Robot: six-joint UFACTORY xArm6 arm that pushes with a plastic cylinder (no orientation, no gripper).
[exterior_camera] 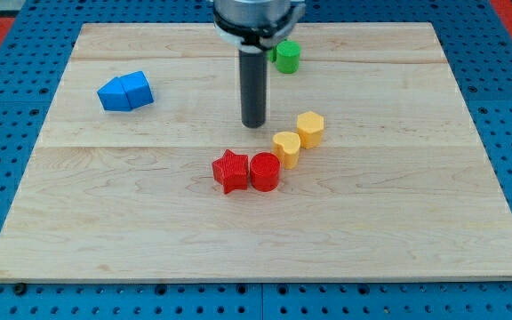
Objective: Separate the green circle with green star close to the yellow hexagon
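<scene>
- Moving over mid-board, my tip [253, 123] touches no block; a bare rod, it grips nothing.
- Green circle [285, 56] sits near the top edge, just right of the rod; only a sliver of another green block shows, its shape unclear.
- Yellow hexagon [310, 129] lies right of my tip.

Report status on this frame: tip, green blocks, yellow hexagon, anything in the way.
My tip down mid-board, touching no block. Green circle visible right of rod; another green block mostly hidden behind rod, shape unclear. Yellow hexagon right of tip, touching yellow heart. Nothing between tip and hexagon.

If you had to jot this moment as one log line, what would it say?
my tip: left of yellow hexagon, apart | green circle: right of rod, top | other green block: mostly hidden behind rod, shape unclear | no contact
</scene>
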